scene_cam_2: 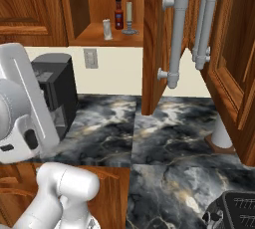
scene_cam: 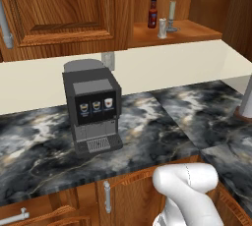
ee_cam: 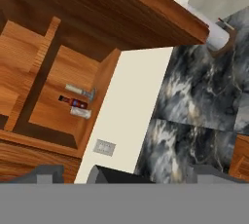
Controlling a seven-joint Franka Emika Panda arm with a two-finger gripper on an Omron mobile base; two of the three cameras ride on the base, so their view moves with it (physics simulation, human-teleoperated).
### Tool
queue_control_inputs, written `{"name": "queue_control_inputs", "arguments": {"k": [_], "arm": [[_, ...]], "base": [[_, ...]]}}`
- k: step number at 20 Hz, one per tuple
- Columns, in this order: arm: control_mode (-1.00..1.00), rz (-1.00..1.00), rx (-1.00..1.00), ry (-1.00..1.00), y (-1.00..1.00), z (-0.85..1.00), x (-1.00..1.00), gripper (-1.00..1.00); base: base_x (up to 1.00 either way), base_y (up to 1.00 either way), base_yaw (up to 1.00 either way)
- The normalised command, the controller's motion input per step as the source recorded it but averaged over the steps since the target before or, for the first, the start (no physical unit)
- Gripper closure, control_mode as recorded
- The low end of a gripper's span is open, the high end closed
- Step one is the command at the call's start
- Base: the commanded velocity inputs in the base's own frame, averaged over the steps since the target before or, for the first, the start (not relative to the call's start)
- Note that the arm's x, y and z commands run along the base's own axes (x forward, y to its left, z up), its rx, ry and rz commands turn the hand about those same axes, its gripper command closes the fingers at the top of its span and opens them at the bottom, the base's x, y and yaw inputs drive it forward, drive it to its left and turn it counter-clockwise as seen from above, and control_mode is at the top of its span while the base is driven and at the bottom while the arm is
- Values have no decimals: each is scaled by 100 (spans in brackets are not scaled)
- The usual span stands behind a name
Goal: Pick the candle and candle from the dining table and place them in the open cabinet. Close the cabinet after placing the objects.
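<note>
Pincer (ee_cam: 121,172) spread wide, empty, seen from the hand camera. Beyond it, stubby candle (ee_cam: 80,113) and stick candle (ee_cam: 80,91) lie on the open cabinet (ee_cam: 58,116) shelf beside a black-capped bottle (ee_cam: 74,102). The right base view reveals the open door (scene_cam_2: 157,44); the left, a coffee machine (scene_cam: 93,107).

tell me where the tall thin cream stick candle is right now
On the open wooden cabinet's shelf, right of the black-capped red bottle, behind the stubby beige candle.
</note>
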Motion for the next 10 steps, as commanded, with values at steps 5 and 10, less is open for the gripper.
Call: {"name": "queue_control_inputs", "arguments": {"k": [5,10], "arm": [[-100,2,0,-10,0,0,-67,-100],[-100,0,0,-10,0,0,-50,-100]], "base": [[0,0,0],[0,0,0]]}}
